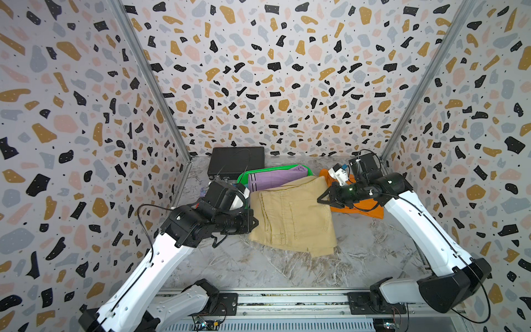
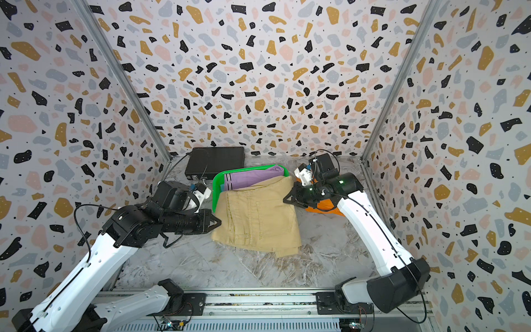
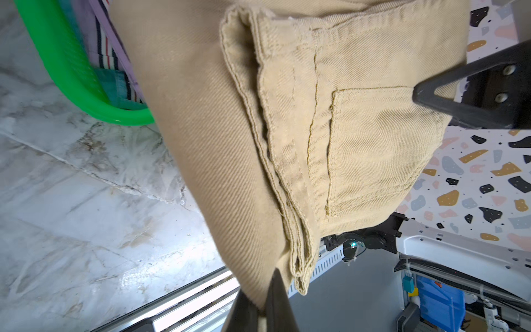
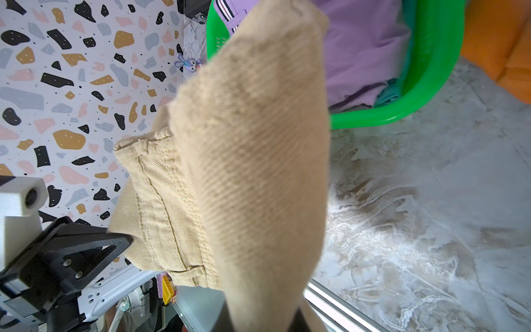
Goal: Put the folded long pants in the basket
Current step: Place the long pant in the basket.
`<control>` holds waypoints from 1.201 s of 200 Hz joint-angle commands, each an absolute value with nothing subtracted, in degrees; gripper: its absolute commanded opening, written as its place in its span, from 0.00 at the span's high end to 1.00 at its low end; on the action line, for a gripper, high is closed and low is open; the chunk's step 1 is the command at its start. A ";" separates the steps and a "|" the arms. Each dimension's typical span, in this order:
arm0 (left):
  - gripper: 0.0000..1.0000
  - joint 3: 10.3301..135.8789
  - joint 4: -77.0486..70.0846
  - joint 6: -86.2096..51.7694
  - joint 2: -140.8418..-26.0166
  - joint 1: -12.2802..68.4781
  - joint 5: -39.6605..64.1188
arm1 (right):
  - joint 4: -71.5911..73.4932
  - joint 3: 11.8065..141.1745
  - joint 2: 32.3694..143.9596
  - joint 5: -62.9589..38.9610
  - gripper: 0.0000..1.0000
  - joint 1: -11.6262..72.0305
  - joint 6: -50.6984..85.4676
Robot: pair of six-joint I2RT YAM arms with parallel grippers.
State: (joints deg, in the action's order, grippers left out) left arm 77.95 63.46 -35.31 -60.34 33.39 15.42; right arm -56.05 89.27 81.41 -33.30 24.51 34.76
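In both top views the khaki pants (image 1: 290, 212) hang spread between the two arms. The left fingers (image 1: 254, 221) are pressed together on one side edge and the right fingers (image 1: 320, 199) are pinching the opposite edge. Beyond both sets of fingers, the cloth's far edge reaches over the green basket (image 1: 240, 179), which already holds the lilac pants (image 1: 275, 178). The near half sags on the fingers' near side, outside the basket and low over the marble surface (image 1: 359, 258). The orange pants (image 1: 365, 208) lie on the surface under the right arm, behind its fingers, and a black box (image 1: 235, 163) sits past the basket. In the left wrist view the left fingers (image 3: 273, 296) nip only a narrow strip of khaki. Just ahead of them the folded layers fan apart, and the right fingers (image 3: 431, 95) show at the far edge. The basket rim (image 3: 71, 80) is off to one side, with the cyan pants (image 3: 112, 83) under the lilac. In the right wrist view the khaki (image 4: 258, 172) fills the space ahead of the right fingers and hides most of them. The basket (image 4: 431, 72) lies beyond and to the side. The main risk, as I judge it, is letting go while so much cloth trails short of the rim: the bundle would drape over the edge and come unfolded. The thin left pinch could also shed an inner layer. The right arm, if it dips low, could drag the orange pants.
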 commanded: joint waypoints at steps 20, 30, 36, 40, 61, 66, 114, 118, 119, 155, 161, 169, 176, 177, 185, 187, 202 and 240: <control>1.00 84.13 62.31 -28.31 -67.98 29.70 10.79 | -55.70 104.45 93.15 -31.22 1.00 24.32 29.88; 1.00 85.69 61.19 -26.48 -70.10 28.19 11.23 | -55.63 108.38 96.86 -30.78 1.00 24.32 29.38; 1.00 86.39 60.53 -25.50 -71.42 27.25 11.41 | -55.64 110.65 98.87 -30.65 1.00 24.28 29.23; 1.00 86.91 60.10 -24.87 -72.41 26.46 11.88 | -55.66 112.12 100.50 -30.54 1.00 24.19 29.13; 1.00 89.82 58.28 -21.48 -77.78 22.78 14.90 | -55.73 120.83 108.02 -29.96 1.00 24.21 29.09; 1.00 90.33 57.84 -20.91 -78.97 22.07 15.38 | -55.86 122.94 109.69 -29.76 1.00 24.17 29.10; 1.00 91.30 53.56 -18.73 -88.88 14.12 21.97 | -58.72 138.19 122.92 -27.34 1.00 23.74 28.38; 1.00 91.25 53.29 -18.53 -89.68 13.65 22.34 | -58.65 138.45 123.58 -27.11 1.00 23.73 28.31; 1.00 91.24 53.23 -18.54 -89.84 13.55 22.42 | -58.63 138.52 123.84 -27.09 1.00 23.73 28.30; 1.00 90.24 51.01 -17.87 -96.43 10.62 27.03 | -57.49 137.02 128.81 -24.99 1.00 23.64 26.68; 1.00 89.69 50.51 -18.14 -97.40 10.42 27.14 | -57.39 136.70 129.45 -24.16 1.00 23.64 26.15; 1.00 89.08 50.04 -18.32 -98.49 10.20 27.67 | -57.37 136.17 130.12 -23.38 1.00 23.56 25.32; 1.00 88.70 49.95 -18.28 -99.51 10.15 28.01 | -57.39 135.55 130.46 -22.61 1.00 23.55 24.70; 1.00 88.60 49.94 -18.33 -99.59 10.17 28.07 | -57.35 135.49 130.49 -22.47 1.00 23.55 24.61; 1.00 88.08 49.76 -18.66 -100.58 10.20 28.22 | -57.06 134.46 130.69 -21.52 1.00 23.48 23.98; 1.00 87.96 49.68 -18.75 -100.78 10.20 28.21 | -56.89 134.05 130.69 -21.29 1.00 23.47 23.86; 1.00 86.27 48.91 -19.33 -101.66 10.19 28.27 | -54.49 130.93 130.70 -20.47 1.00 23.47 22.68; 1.00 81.54 46.78 -19.88 -102.34 10.20 26.21 | -51.42 127.44 133.09 -19.26 1.00 23.31 19.21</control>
